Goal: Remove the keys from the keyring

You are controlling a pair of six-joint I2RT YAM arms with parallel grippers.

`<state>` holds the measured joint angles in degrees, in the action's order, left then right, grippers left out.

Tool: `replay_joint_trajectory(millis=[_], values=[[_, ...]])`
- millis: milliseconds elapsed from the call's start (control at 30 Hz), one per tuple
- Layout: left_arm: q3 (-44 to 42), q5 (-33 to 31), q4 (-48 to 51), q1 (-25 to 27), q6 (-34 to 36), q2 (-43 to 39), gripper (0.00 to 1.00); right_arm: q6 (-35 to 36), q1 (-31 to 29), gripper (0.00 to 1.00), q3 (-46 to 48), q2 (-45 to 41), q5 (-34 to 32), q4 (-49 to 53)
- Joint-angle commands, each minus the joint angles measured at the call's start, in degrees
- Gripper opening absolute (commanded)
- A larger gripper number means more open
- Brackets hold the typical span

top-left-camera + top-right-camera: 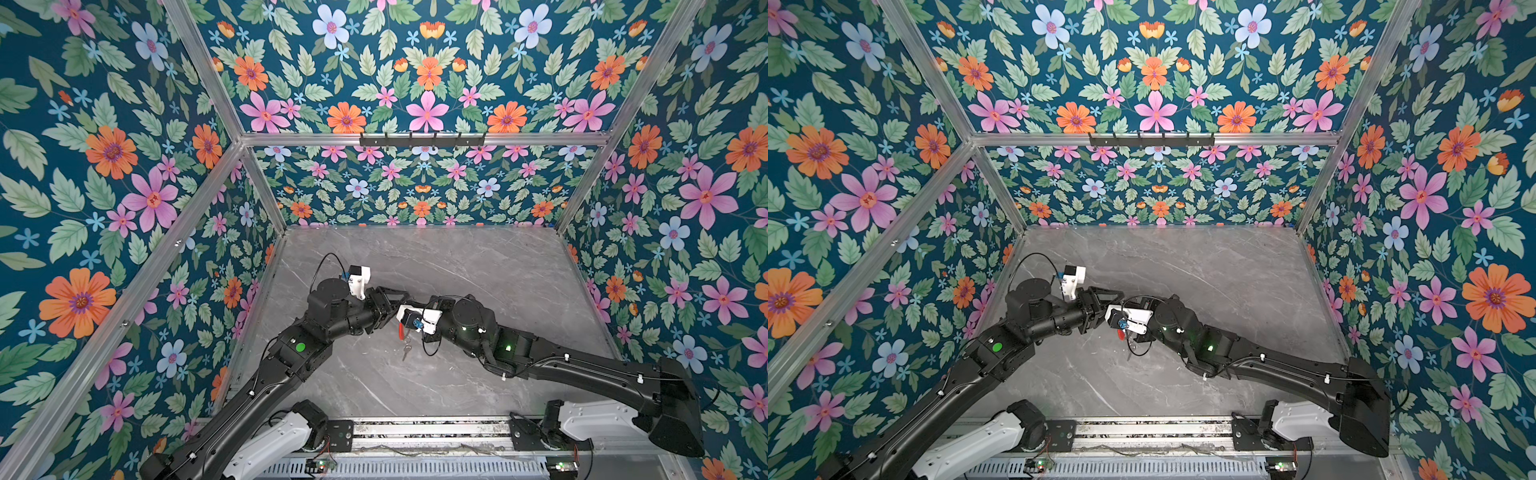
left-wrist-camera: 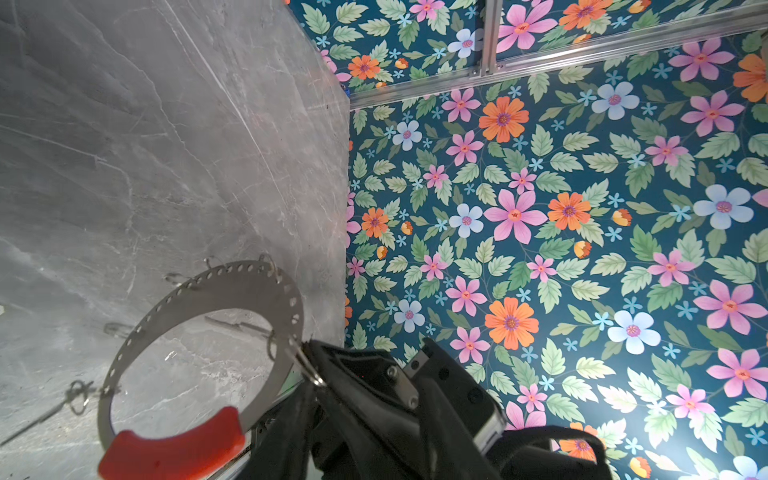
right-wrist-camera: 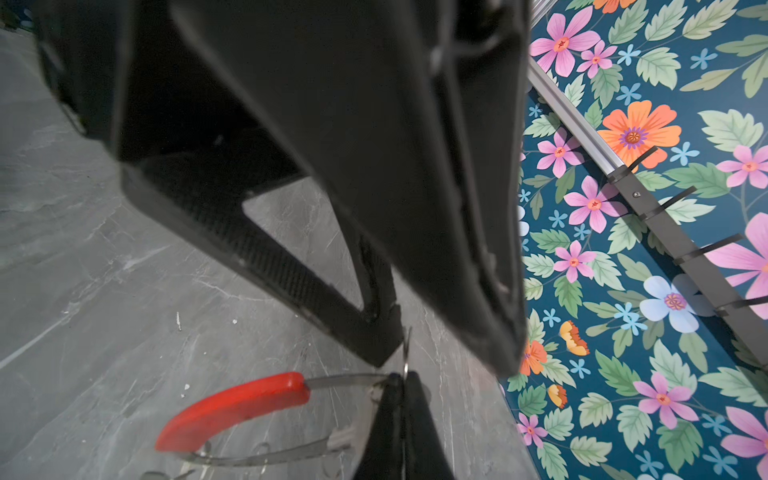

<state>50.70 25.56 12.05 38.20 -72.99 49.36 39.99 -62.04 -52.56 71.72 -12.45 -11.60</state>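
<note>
Right wrist view: right gripper [image 3: 401,384] fingers are pinching the thin perforated grey metal keyring [image 3: 349,379] beside its red sleeve; stiff, light, slippery. Left gripper [image 2: 309,365] is standing half-spread at a small split ring, keys [image 1: 406,348] dangling below

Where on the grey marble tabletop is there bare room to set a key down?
The grey marble tabletop is bare toward the floral back wall and along its right side. It is crowded mid-table, where both arms meet at the thin grey metal keyring with red sleeve and dangling small silvery keys.
</note>
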Motion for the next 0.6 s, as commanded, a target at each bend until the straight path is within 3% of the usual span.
replay_joint_trajectory(millis=[0, 233, 400, 567], values=[[0.27, -0.14, -2.13, -0.07, 2.00, -0.48, 0.51, -1.37, 0.15, 0.00, 0.40, -0.56, -1.30, -1.27], [4.35, -5.38, 4.05, -0.05, 13.41, -0.59, 0.57, -6.88, 3.52, 0.00, 1.67, -4.62, 2.72, 2.76], [4.92, -10.33, 5.33, -0.06, 23.34, -0.58, 0.61, -15.39, 8.37, 0.00, 1.10, -8.72, 12.64, 9.37], [3.53, -11.51, 3.45, -0.05, 31.21, 0.47, 0.63, -24.41, 15.32, 0.00, 0.60, -12.49, 26.96, 15.18]])
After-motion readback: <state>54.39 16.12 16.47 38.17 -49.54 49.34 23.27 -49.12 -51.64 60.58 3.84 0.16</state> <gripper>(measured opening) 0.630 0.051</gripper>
